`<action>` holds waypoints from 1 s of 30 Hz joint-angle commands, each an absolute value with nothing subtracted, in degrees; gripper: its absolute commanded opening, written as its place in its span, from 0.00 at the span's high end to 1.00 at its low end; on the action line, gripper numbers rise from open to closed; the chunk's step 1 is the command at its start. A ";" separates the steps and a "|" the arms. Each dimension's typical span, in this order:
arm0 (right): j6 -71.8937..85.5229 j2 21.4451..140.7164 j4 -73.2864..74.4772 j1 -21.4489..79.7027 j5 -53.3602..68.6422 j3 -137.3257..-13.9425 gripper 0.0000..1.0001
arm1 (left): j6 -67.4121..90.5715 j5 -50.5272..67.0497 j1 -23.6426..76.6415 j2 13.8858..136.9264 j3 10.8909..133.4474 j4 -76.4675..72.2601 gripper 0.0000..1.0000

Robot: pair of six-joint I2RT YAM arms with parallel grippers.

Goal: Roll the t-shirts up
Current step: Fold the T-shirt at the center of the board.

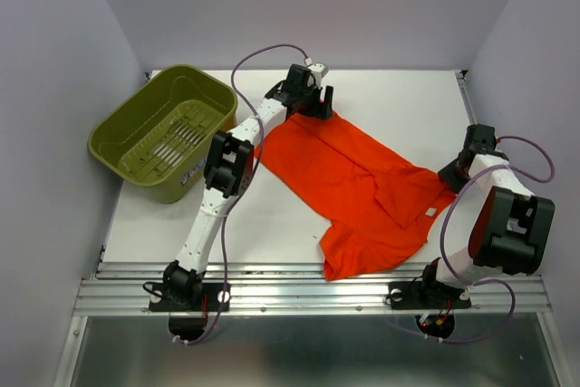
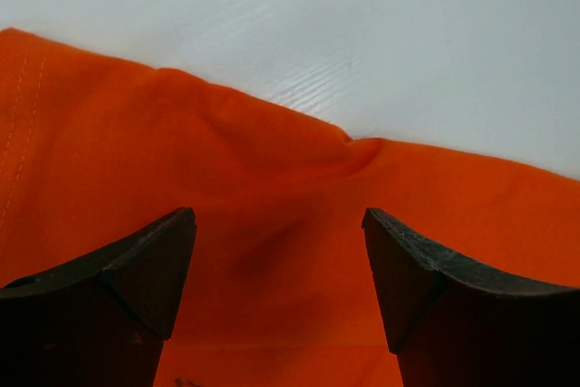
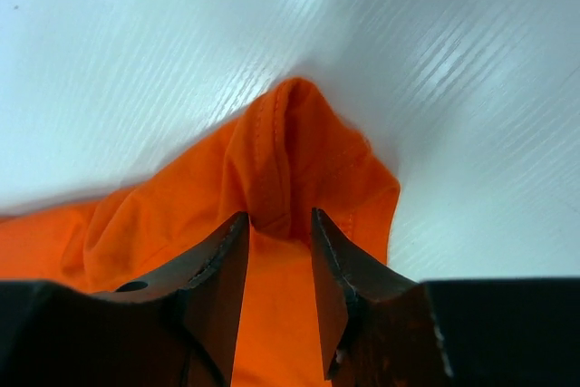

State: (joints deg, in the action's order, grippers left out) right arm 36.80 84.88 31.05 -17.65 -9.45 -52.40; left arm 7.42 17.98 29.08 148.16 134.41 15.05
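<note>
The bright orange-red soft cloth t-shirt (image 1: 349,178) lies rumpled on the white table (image 1: 399,101); it should handle light and limp, so grip a hem. Your left gripper (image 2: 279,224) hangs wide open over its far edge, and your right gripper (image 3: 279,219) is part open around a fold at its right corner.
</note>
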 commanded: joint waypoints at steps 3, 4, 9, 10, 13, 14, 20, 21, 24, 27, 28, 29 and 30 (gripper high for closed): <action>37.44 89.02 25.75 -18.54 -9.49 -50.02 0.63 | 9.75 18.63 26.81 150.38 135.80 14.06 0.15; 37.70 89.29 25.49 -18.54 -9.49 -49.66 0.63 | 9.84 18.63 26.55 150.38 135.44 14.15 0.15; 38.58 91.40 24.70 -18.54 -10.28 -48.17 0.69 | 10.11 18.28 24.88 150.03 133.77 14.59 0.15; 38.76 91.84 24.70 -18.54 -10.46 -47.99 0.70 | 10.19 18.28 24.61 150.12 133.77 14.68 0.15; 40.34 91.24 24.87 -19.07 -11.07 -46.06 0.75 | 10.63 18.02 23.56 150.03 133.51 15.47 0.15; 40.78 91.23 24.70 -19.07 -11.25 -45.71 0.76 | 10.72 17.93 23.38 150.03 133.42 15.56 0.15; 43.77 87.63 25.49 -20.21 -15.46 -43.69 0.85 | 10.99 17.05 21.80 149.59 132.72 16.61 0.16; 43.94 86.50 25.92 -20.21 -16.34 -43.25 0.85 | 10.99 16.88 21.62 149.50 132.11 16.52 0.16; 44.21 85.26 27.15 -20.21 -17.75 -42.46 0.85 | 10.99 16.96 21.36 149.41 131.92 16.44 0.16; 44.56 82.71 27.86 -20.21 -19.07 -41.23 0.84 | 11.16 17.14 21.36 149.50 132.27 16.52 0.16; 44.65 81.14 28.04 -20.21 -19.59 -41.13 0.83 | 11.08 17.14 21.36 149.41 132.28 16.61 0.16; 44.65 80.25 28.30 -20.21 -20.12 -41.22 0.82 | 11.07 17.05 21.27 149.41 132.28 16.52 0.16; 44.13 79.46 28.56 -20.21 -20.91 -41.31 0.80 | 10.99 17.05 21.27 149.24 132.28 16.61 0.16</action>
State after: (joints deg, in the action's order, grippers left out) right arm 44.18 82.65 24.34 -19.29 -14.46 -42.17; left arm 11.25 18.70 22.37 151.00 133.75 12.95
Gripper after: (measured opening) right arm 0.179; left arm 0.843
